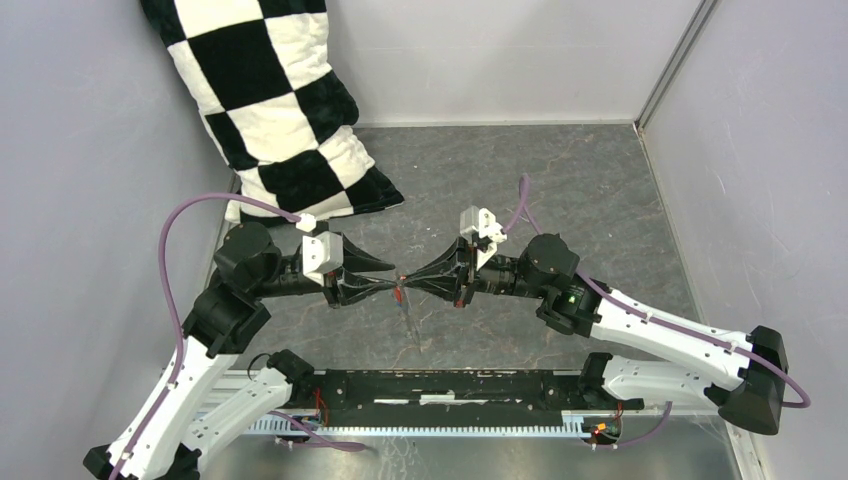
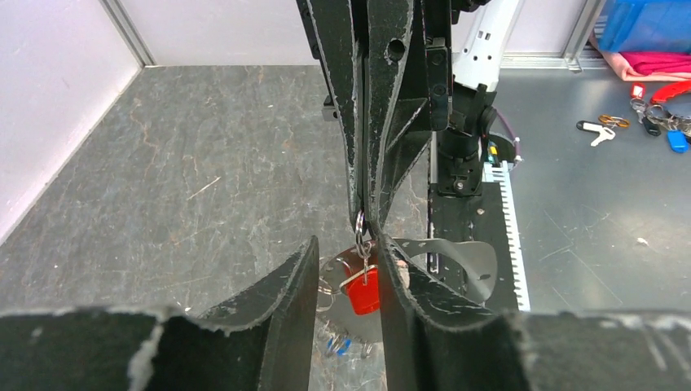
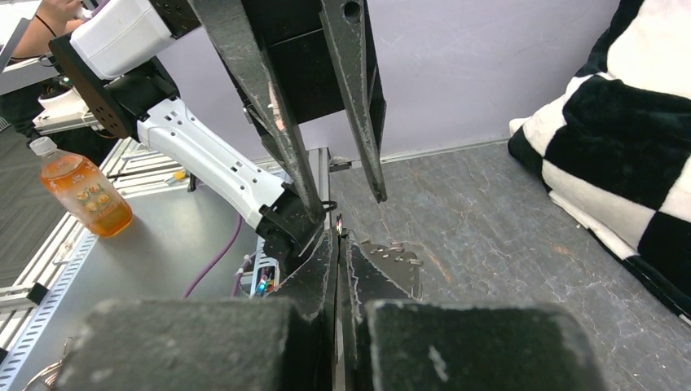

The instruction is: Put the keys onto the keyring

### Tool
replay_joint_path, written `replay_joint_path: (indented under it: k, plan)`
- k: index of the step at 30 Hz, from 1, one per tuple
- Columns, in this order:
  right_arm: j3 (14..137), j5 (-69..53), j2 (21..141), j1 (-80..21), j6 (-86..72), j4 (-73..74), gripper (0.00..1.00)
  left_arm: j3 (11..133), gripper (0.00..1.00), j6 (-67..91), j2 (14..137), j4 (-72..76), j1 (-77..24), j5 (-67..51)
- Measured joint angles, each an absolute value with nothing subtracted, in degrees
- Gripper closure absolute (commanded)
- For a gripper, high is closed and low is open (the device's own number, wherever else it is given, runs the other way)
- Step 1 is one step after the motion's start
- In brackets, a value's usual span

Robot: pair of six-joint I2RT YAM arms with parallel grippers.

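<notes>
Red key (image 2: 363, 295) may slip
Your right gripper (image 3: 338, 240) pinches the keyring, the red key dangling between your left gripper's (image 2: 348, 243) parted fingers; a sideways tug could pull it free

Two hands are seen: one left hand (image 1: 397, 278) and one right hand (image 1: 408, 284). There is one keyring (image 2: 477, 259). The keys are two: one red key (image 2: 363, 295) and one blue key (image 2: 336, 346), which shows only a small part. One pillow (image 1: 275, 110) lies on the one counter (image 1: 560, 190). One bottle (image 3: 85, 191) stands outside. One bunch (image 2: 656, 114) of other keys lies there too; its keys are too small to count.
</notes>
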State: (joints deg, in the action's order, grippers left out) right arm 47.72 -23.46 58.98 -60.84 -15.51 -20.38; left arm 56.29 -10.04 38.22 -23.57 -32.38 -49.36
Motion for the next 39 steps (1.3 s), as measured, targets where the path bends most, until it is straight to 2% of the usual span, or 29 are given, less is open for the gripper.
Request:
replay_joint_path:
  k: [2, 5, 10, 12, 16, 19, 21, 24, 26, 33, 39]
  plan:
    - [47.7, -23.5, 59.0, -60.8, -15.5, -20.4, 0.99, 56.3, 0.68, -10.1, 38.2, -23.9, -32.4, -49.5]
    - [47.7, -23.5, 59.0, -60.8, -15.6, -20.4, 0.99, 56.3, 0.68, -10.1, 38.2, -24.3, -32.4, -49.9]
    - [47.7, -23.7, 59.3, -61.0, -16.2, -22.4, 0.99, 56.2, 0.61, -10.1, 38.3, -24.4, -32.4, -51.0]
    - [47.7, -23.7, 59.5, -61.0, -16.5, -23.6, 0.99, 56.2, 0.61, -10.1, 38.3, -24.5, -32.4, -51.2]
    - [47.5, -23.7, 59.6, -61.1, -17.1, -26.2, 0.99, 56.2, 0.77, -10.1, 38.4, -25.4, -32.4, -51.2]
    - [47.5, -23.7, 59.7, -61.1, -17.3, -27.0, 0.99, 56.2, 0.81, -10.1, 38.4, -25.4, -32.4, -51.2]
    - [47.5, -23.8, 59.9, -61.2, -17.3, -27.1, 0.99, 56.2, 0.79, -10.1, 38.4, -25.3, -32.4, -51.1]
    - [47.5, -24.0, 60.1, -61.4, -17.3, -27.1, 0.99, 56.2, 0.70, -10.1, 38.4, -25.2, -32.4, -51.1]
    - [47.5, -24.0, 60.1, -61.4, -17.2, -27.1, 0.99, 56.2, 0.67, -10.0, 38.4, -25.1, -32.4, -51.2]
    - [47.5, -24.2, 60.1, -61.5, -17.1, -27.0, 0.99, 56.2, 0.67, -10.0, 38.4, -25.1, -32.4, -52.8]
    - [47.5, -24.3, 60.1, -61.5, -17.0, -26.8, 0.99, 56.2, 0.75, -10.0, 38.4, -25.0, -32.4, -53.1]
